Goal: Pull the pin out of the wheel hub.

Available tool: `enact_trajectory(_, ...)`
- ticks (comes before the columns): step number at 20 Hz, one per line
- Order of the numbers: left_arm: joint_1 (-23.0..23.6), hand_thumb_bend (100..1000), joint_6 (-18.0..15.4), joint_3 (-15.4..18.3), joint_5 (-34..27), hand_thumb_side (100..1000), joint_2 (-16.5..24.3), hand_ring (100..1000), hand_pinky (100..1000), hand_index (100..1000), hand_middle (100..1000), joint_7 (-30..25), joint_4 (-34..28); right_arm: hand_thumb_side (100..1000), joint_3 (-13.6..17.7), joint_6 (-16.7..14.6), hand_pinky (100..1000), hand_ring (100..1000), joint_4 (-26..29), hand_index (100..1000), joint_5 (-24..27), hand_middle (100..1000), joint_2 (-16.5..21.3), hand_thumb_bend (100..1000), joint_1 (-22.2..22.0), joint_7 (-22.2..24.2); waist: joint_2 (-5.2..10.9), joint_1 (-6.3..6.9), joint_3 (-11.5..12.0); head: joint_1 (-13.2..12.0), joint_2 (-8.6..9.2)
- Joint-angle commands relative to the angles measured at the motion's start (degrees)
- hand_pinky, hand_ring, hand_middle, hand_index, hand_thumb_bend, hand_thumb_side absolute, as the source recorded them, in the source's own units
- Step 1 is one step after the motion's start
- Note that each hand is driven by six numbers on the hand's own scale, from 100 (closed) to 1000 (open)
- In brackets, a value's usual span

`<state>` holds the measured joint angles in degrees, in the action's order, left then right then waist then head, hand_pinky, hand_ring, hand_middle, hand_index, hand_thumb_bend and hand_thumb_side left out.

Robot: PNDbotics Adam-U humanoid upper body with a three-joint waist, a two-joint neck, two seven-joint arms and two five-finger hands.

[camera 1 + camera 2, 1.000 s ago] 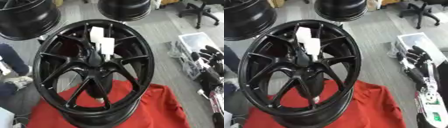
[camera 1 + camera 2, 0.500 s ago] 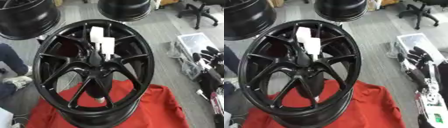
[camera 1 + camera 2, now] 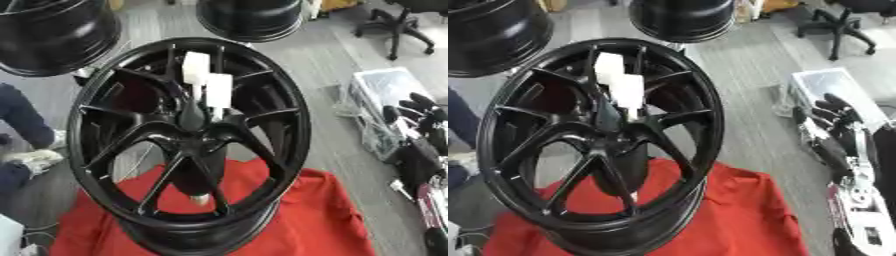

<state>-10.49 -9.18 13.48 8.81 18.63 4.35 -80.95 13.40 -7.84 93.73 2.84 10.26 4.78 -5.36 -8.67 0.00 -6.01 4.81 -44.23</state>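
Observation:
A black multi-spoke wheel (image 3: 296, 125) stands tilted on a red cloth (image 3: 306, 215), filling the middle of both views. Two white block-shaped pins (image 3: 219, 90) stick out just above the hub's centre (image 3: 194, 136), one behind the other. My right hand (image 3: 835, 131) is raised at the right edge, well to the right of the wheel and apart from it. Its black fingers point up and are relaxed, and it holds nothing. My left hand shows in neither view.
Two more black wheels stand behind, at the top left (image 3: 52, 35) and the top middle (image 3: 249, 17). A clear plastic box (image 3: 385, 85) lies on the floor behind my right hand. An office chair (image 3: 402, 25) is at the far right.
My right hand has drifted slightly at the right edge. The wheel and the white pins have not moved.

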Motion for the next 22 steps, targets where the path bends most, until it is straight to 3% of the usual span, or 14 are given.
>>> enact_trajectory(1,-0.2,315,0.1,1.7,-3.3,801,-3.7,961,696,713,792,0.5,-6.1,373,0.3,-0.2,818,791,0.9,831,0.2,727,0.4,581,0.6,-0.1,0.33,-0.18,0.0,0.0,0.11)
enact_trajectory(5,1.0,312,3.1,1.8,-5.7,807,-7.2,958,693,707,785,-0.7,-12.2,373,0.3,-0.2,818,791,0.9,831,0.3,727,0.3,581,0.7,-0.1,0.14,-0.26,0.1,-0.2,0.11)
enact_trajectory(10,2.1,307,7.1,1.4,-5.9,809,-8.7,952,691,702,779,-1.7,-15.8,373,0.3,-0.2,818,791,0.9,831,0.2,727,0.2,580,0.6,0.0,0.23,-0.25,0.2,0.0,0.11)
enact_trajectory(22,2.3,300,8.7,1.4,-5.6,812,-9.6,943,687,694,766,-1.9,-16.7,375,0.4,-0.2,819,791,1.1,831,0.2,728,0.1,578,0.6,-0.1,0.11,-0.25,0.4,0.1,0.11)
